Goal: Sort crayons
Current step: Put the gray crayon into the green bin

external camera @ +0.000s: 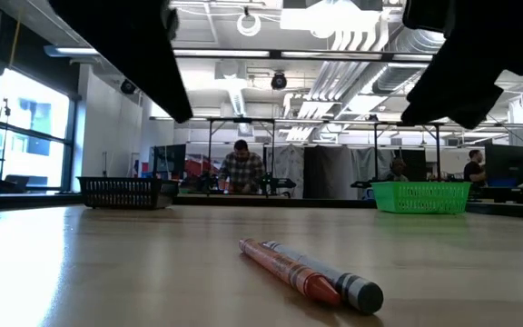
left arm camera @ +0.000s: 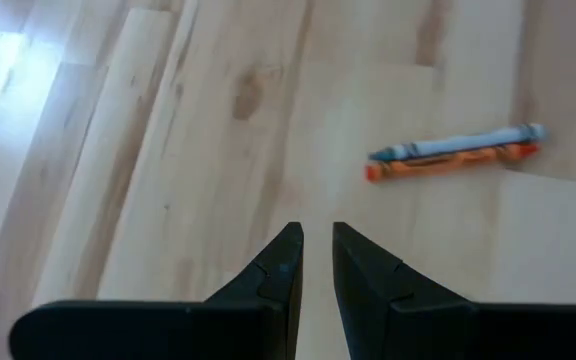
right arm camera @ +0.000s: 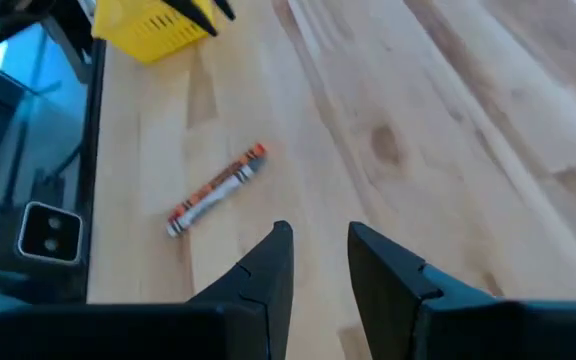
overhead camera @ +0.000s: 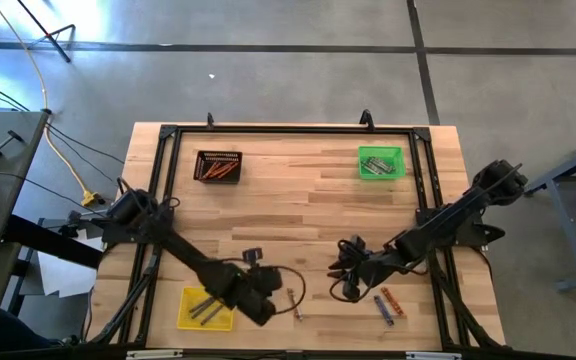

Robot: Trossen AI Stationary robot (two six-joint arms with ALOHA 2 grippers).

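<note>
Left gripper (left arm camera: 311,262) hovers narrow and empty near two crayons (left arm camera: 455,155). Light, stiff, likely to roll, so pinch mid-shaft. Right gripper (right arm camera: 320,262) gapes slightly, empty.

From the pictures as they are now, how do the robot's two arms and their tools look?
Both arms are dark, nearly black, built of slim jointed links, with black cables looping near the wrists. The left arm ends in the left tool, the right arm in the right tool. Each tool has two matte black fingers that taper to wedge-shaped tips. No markings show on them.
</note>
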